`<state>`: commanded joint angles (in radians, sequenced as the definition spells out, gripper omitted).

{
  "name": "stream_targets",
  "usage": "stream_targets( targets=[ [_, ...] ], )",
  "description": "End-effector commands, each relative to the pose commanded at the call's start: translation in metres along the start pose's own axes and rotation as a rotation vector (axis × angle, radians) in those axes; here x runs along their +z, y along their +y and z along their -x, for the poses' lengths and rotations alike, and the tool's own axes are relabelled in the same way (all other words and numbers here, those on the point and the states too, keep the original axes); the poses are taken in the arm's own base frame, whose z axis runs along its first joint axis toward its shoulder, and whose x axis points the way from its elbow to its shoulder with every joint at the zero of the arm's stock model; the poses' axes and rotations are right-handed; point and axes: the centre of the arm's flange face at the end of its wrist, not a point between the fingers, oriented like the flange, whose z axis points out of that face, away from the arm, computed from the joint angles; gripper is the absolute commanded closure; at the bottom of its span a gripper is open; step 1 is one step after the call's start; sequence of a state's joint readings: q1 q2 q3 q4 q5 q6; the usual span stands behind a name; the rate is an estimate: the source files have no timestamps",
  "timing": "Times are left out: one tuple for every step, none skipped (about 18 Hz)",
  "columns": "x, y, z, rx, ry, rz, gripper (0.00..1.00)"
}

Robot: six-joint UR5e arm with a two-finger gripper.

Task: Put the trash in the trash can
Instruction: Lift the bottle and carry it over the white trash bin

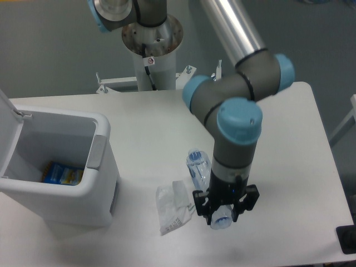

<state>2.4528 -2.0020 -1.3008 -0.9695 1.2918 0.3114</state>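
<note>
Camera view from above shows me the bottle (201,168) held up above the desk (289,167), its long axis running from upper left to lower right. Its far end is free, and its near end goes under the wrist and shows again at the fingers (212,203), so the gripper (225,208) stands directly over that near end. The fingers are closed on the bottle. The wrapper (171,206) lies just beside, to the left of the fingers. The trash can (103,167) stands well apart at the left, lid open, with a small blue and yellow packet (62,174) inside. So I judge the next carry must go to the left.
</note>
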Motion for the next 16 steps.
stream_targets(
  targets=[
    [-0.014, -0.004, -0.006, 0.005, 0.020, -0.028, 0.52],
    [-0.027, -0.007, -0.013, 0.012, 0.040, -0.054, 0.52],
    [-0.041, -0.010, -0.020, 0.022, 0.061, -0.080, 0.52],
    [-0.055, -0.013, -0.027, 0.032, 0.079, -0.106, 0.52],
    [-0.069, -0.017, -0.033, 0.043, 0.096, -0.137, 0.52],
    [-0.080, -0.018, -0.040, 0.052, 0.121, -0.160, 0.52],
    [-0.091, -0.020, -0.046, 0.061, 0.145, -0.187, 0.52],
    [-0.100, -0.021, -0.051, 0.070, 0.167, -0.208, 0.52],
    [-0.112, -0.023, -0.057, 0.083, 0.188, -0.233, 0.52],
    [-0.121, -0.024, -0.064, 0.091, 0.224, -0.256, 0.52],
    [-0.128, -0.026, -0.068, 0.095, 0.268, -0.277, 0.52],
    [-0.135, -0.029, -0.075, 0.102, 0.313, -0.299, 0.52],
    [-0.141, -0.031, -0.080, 0.107, 0.353, -0.315, 0.52],
    [-0.148, -0.033, -0.085, 0.111, 0.386, -0.332, 0.52],
    [-0.158, -0.036, -0.089, 0.117, 0.407, -0.353, 0.52],
    [-0.164, -0.037, -0.093, 0.120, 0.421, -0.364, 0.52]
  ],
)
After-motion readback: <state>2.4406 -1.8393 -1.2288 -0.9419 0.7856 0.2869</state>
